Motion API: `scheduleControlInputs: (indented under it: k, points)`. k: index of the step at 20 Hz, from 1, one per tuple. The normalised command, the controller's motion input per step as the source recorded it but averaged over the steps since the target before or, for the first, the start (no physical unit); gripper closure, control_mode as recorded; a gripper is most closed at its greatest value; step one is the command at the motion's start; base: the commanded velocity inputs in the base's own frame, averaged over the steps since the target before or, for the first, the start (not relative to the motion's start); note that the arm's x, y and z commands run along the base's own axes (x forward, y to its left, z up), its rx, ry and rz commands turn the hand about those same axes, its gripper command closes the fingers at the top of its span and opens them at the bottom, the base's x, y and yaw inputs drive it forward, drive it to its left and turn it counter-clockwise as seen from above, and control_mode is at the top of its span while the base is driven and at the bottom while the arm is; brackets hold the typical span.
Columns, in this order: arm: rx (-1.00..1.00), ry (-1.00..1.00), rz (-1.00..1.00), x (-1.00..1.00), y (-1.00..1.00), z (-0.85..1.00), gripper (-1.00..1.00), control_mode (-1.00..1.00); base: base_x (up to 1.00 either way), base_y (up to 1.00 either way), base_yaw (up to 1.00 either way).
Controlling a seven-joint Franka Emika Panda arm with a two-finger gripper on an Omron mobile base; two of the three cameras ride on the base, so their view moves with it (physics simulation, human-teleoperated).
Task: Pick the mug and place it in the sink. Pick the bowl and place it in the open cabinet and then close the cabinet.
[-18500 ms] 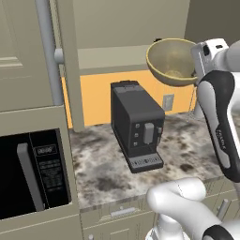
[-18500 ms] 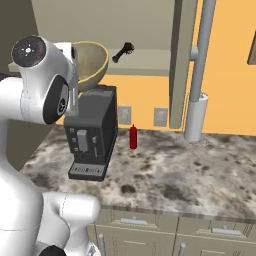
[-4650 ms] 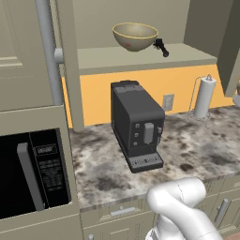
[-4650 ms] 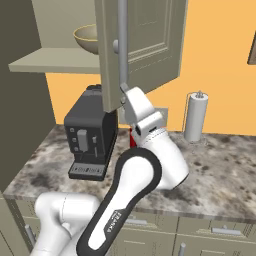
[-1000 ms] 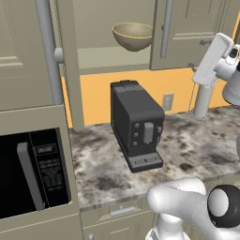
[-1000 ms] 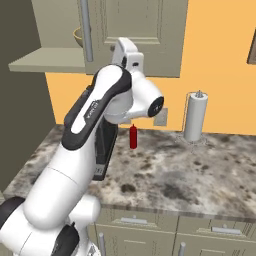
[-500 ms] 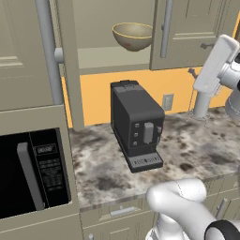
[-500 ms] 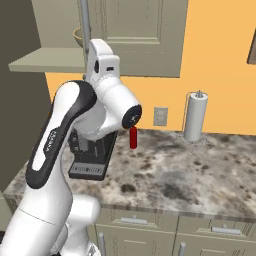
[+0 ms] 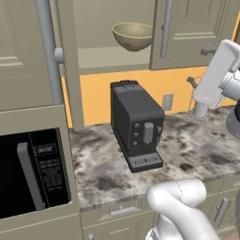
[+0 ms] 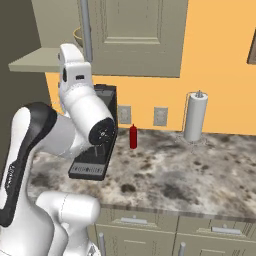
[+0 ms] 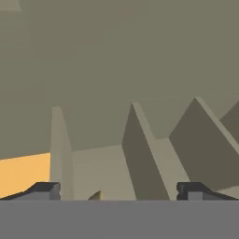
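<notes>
Bowl (image 9: 133, 35) on cabinet (image 9: 197, 28) shelf, upper centre, its right edge hidden behind the door.
Gripper (image 11: 119, 190) spread wide, grasping nothing; fingertips (image 11: 44, 189) cut off at bottom frame.

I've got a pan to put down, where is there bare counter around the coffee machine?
Free: the counter left of the coffee machine, up to the microwave; and the wide stretch from the red bottle to the paper towel roll and forward to the edge. Crowded: the shelf around the bowl, hemmed by cabinet doors.
</notes>
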Motion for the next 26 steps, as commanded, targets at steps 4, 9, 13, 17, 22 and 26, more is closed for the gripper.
scheduleControlInputs:
  k: [4,9,13,17,22,26]
  points:
    - [-0.02,0.00,-0.01,-0.62,0.31,0.00,-1.00,-1.00,0.00,0.00,0.00]
    - [-0.03,0.00,-0.01,-0.59,0.34,0.00,-1.00,-1.00,0.00,0.00,0.00]
    - [-0.04,0.00,0.00,-0.57,0.35,0.00,-1.00,-1.00,0.00,0.00,0.00]
    - [-0.04,0.00,-0.01,-0.58,0.32,0.00,-1.00,-1.00,0.00,0.00,0.00]
    - [-0.03,0.00,-0.09,-0.33,0.19,0.00,-1.00,-1.00,0.00,0.00,0.00]
    - [-0.04,0.00,-0.09,-0.16,0.29,-0.03,-1.00,-1.00,0.00,0.00,0.00]
